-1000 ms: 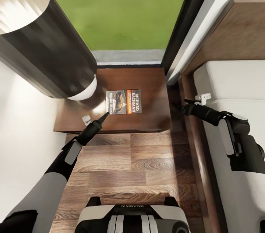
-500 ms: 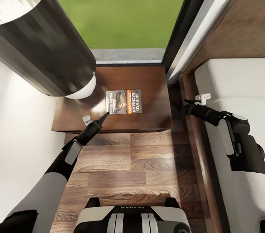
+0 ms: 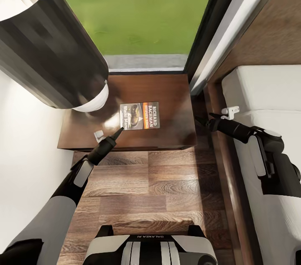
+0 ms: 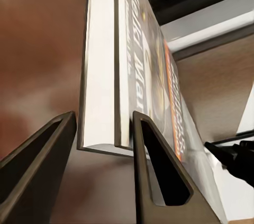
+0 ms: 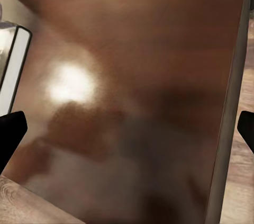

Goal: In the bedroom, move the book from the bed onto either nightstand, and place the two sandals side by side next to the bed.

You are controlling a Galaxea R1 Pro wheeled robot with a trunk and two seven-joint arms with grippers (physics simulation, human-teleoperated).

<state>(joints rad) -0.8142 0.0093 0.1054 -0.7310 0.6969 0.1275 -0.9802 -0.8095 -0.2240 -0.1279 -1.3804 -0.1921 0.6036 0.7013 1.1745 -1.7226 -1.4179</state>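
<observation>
- The book (image 3: 139, 115) is held by the left tool above the nightstand (image 3: 175, 93), cover up, lettering reading sideways, roughly mid-top, just beside the lamp base (image 3: 93, 104).
- The left tool (image 3: 109, 134) is sitting at the nightstand's front edge, at the book's near corner; in the left wrist view its two fingers (image 4: 159, 176) are spread with the book's page edge (image 4: 100, 75) in the gap between them, clamped, so it is reading as holding the book.
- The right tool (image 3: 219, 116) is hanging over the strip between the nightstand and the bed (image 3: 267, 89), apart from everything; its dark fingertips (image 5: 11, 131) are showing at opposite sides of the right wrist view, so spread wide and holding nothing.
- Judging handling: a fairly thick book with stiff covers, probably light, and unlikely to bend much if pinched at one corner; the glossy cover is looking slippery. Held above the hard top it is gripped across its thickness, so any regrasp is best taken across the page edge or spine, not from above.
- The book is still to be lowered onto the nightstand and released; no sandals are showing, so that part is remaining.
- Versus the earlier frames: the lamp shade (image 3: 46, 43), window (image 3: 138, 6) and nightstand are all sitting slightly shifted in the head view together, so the camera is moving, not the things. The book is keeping its place in the left tool, and both arms are holding the same pose.
</observation>
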